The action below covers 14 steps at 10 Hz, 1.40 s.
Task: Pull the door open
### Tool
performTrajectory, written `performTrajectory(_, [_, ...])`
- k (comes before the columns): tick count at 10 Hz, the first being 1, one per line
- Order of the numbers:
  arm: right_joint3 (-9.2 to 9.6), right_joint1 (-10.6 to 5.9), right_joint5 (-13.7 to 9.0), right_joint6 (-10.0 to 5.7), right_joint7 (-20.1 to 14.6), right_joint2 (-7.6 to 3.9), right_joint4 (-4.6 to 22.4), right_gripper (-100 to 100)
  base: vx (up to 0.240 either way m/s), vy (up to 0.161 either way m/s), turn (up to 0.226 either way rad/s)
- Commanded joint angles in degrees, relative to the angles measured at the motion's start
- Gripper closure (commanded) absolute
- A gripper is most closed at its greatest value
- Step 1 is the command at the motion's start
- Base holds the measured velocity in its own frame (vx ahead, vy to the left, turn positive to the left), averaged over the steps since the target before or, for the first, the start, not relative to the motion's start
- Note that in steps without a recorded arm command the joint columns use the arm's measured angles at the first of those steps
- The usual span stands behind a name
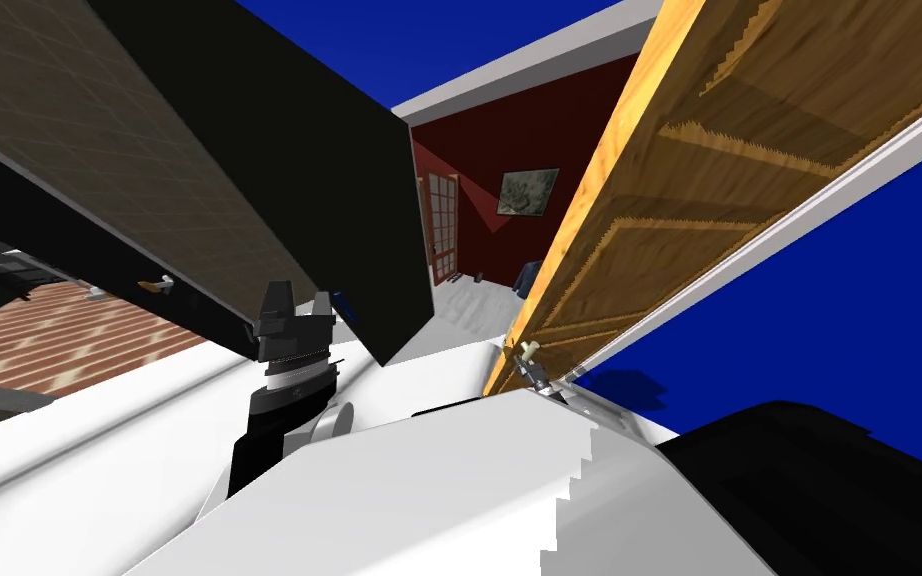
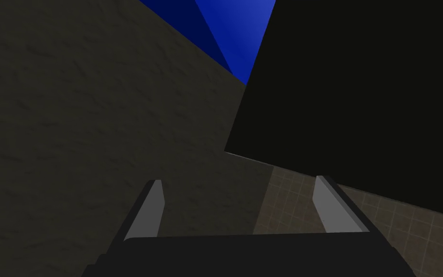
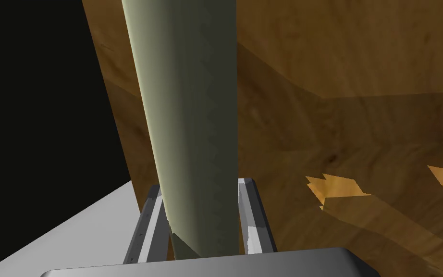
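My right gripper (image 3: 200, 186) clamps the pale handle (image 3: 187, 120) of the wooden door (image 3: 350, 72). My left gripper (image 2: 237, 185) hangs released by a black panel (image 2: 360, 96).

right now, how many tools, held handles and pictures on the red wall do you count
tools: 2, left tool open, right tool shut on the handle
held handles: 1
pictures on the red wall: 1, the picture
total: 4
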Motion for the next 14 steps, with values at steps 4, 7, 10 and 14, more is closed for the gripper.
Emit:
performTrajectory(4, [1.79, 0.67, 1.0, -3.67, -2.2, -1.06, 1.9, 100, -0.206, -0.071, 0.145])
performTrajectory(7, [2.77, 1.05, 1.5, -5.61, -3.3, -1.73, 2.8, 100, -0.204, -0.043, 0.118])
performTrajectory(10, [3.32, 0.83, 1.8, -6.13, -3.9, -1.61, 4.1, 100, -0.137, -0.043, 0.106])
performTrajectory(14, [4.25, 0.57, 2.3, -8.17, -5.1, -1.93, 5.9, 100, -0.201, -0.068, 0.149])
